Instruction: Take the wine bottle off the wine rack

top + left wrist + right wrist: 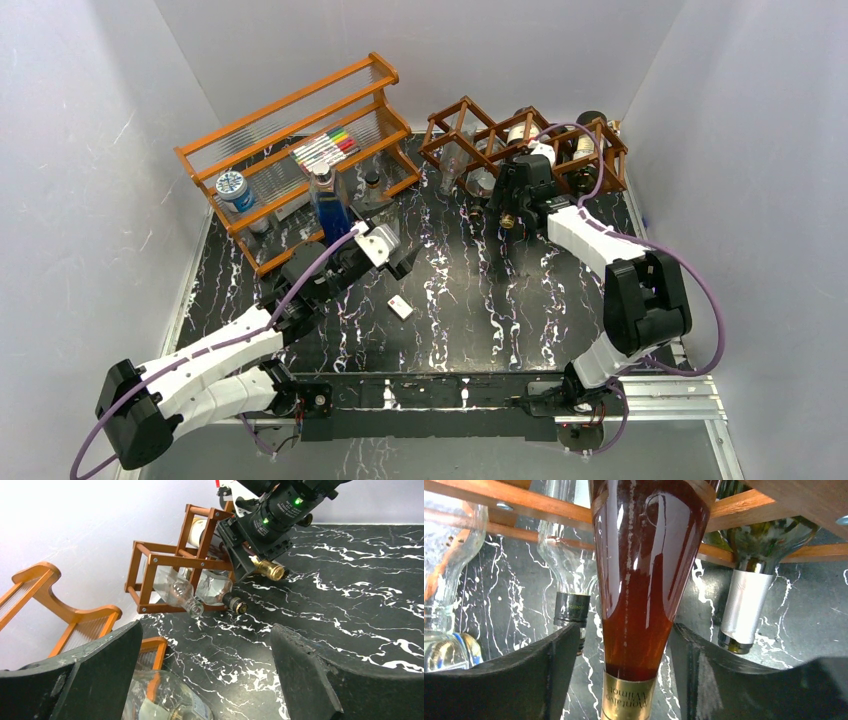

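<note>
Grasping is the step in hand: the right gripper (624, 640) straddles the neck of the wine bottle (644, 570), which lies in the wine rack (470, 128). Its jaws are mostly open and seemingly not yet clamped. Next it should squeeze, then draw the bottle straight out of the rack. The left gripper (207, 630) gapes empty, well left of the rack. The table (450, 320) is black marble with white walls (90, 120) around it.

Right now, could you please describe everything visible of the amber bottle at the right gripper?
The amber bottle is clear glass filled with reddish-brown liquid, its neck wrapped in a gold foil band. It lies in a cell of the wine rack, neck poking out between the right gripper's open fingers; a gap shows on one side.
</note>
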Controlling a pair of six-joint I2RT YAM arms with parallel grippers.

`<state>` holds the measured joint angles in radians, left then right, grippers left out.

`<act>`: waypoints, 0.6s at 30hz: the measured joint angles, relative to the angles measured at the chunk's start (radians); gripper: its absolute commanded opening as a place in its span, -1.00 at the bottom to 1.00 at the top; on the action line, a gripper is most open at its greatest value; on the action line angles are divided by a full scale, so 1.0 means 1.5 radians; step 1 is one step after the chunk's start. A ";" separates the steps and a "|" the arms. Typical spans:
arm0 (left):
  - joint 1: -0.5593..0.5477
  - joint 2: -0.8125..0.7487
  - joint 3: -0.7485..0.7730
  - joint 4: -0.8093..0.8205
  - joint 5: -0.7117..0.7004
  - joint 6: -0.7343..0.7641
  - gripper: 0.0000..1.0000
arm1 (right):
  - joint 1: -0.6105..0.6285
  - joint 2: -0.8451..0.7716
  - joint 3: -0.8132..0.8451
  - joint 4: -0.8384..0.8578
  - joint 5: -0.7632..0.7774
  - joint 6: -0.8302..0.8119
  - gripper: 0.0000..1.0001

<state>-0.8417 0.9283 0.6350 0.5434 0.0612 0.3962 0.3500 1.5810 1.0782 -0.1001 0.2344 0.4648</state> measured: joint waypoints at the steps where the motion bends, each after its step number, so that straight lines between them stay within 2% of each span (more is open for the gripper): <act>1: 0.000 0.000 -0.003 0.002 -0.006 0.003 0.96 | 0.000 0.004 -0.001 0.006 0.002 0.004 0.42; 10: 0.000 0.001 -0.005 0.023 -0.030 0.016 0.96 | 0.000 0.016 -0.025 0.060 0.024 0.040 0.23; 18: -0.003 0.001 -0.014 0.036 -0.048 0.021 0.96 | -0.002 0.021 -0.029 0.085 0.036 0.062 -0.11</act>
<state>-0.8467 0.9291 0.6140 0.5980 -0.0101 0.4278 0.3473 1.6127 1.0348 0.0273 0.2886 0.5571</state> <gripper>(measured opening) 0.981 0.525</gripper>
